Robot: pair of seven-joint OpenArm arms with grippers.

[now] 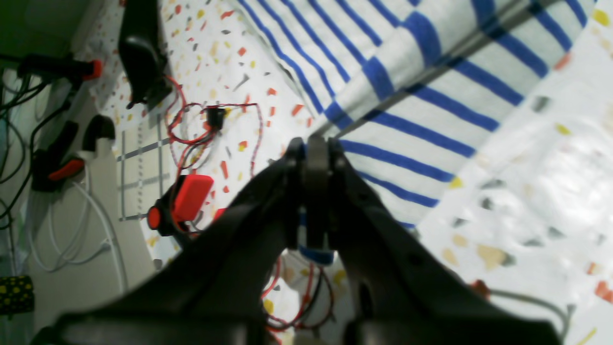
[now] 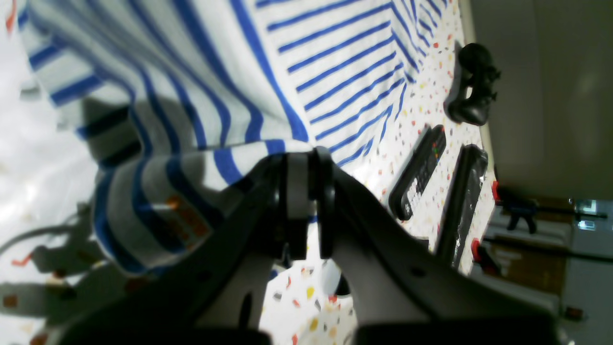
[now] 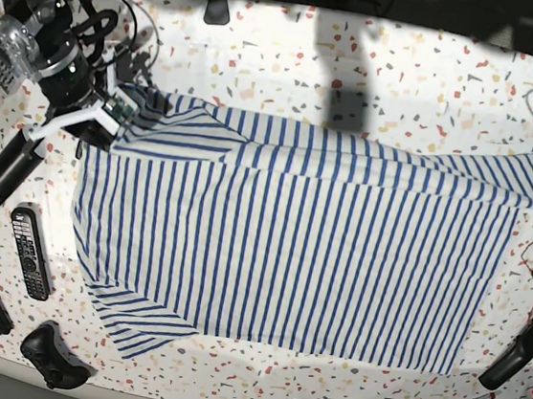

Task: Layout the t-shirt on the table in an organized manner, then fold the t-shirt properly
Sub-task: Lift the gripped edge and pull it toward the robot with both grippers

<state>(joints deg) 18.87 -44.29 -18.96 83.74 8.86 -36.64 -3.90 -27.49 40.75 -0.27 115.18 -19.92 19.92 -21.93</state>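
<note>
While both grippers, left (image 1: 316,158) and right (image 2: 304,167), hold jaws clamped on the t-shirt (image 3: 292,231) edge, tension should stay even so it folds square on the table (image 3: 406,71)

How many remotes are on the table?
1 clear remote, at the base view's left edge beside the t-shirt sleeve. The long dark bars near it can't be identified.

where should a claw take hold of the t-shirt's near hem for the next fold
Probably at the t-shirt's two near corners: the sleeve tip near the remote and the corner by the table's front right. Come from the near edge, low and flat, since the cloth lies spread flat there. Both claws, left and right, look shut on far-edge cloth.
</note>
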